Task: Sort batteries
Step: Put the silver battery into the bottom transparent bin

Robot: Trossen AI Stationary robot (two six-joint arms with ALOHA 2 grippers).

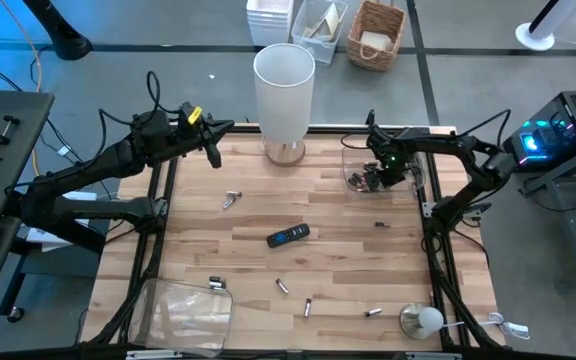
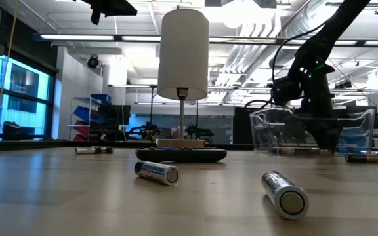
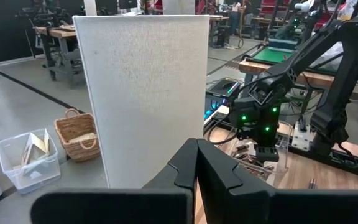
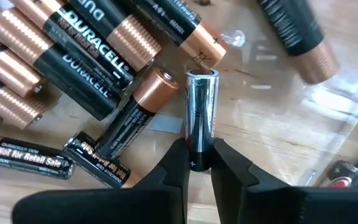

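Two arms are over the table. Reaching down into the clear bin [image 1: 378, 168] at the table's far right, the right gripper [image 4: 199, 163] pinches a silvery battery [image 4: 201, 118] upright between its fingers, above a heap of black-and-copper batteries [image 4: 86, 59]. Raised near the white lamp [image 1: 285, 92], the left gripper [image 3: 196, 163] has its fingers pressed together on nothing. Seven loose batteries [image 1: 231, 199] lie scattered on the wood around a black remote [image 1: 288, 236]. A second clear bin [image 1: 183, 313] sits at the near left corner.
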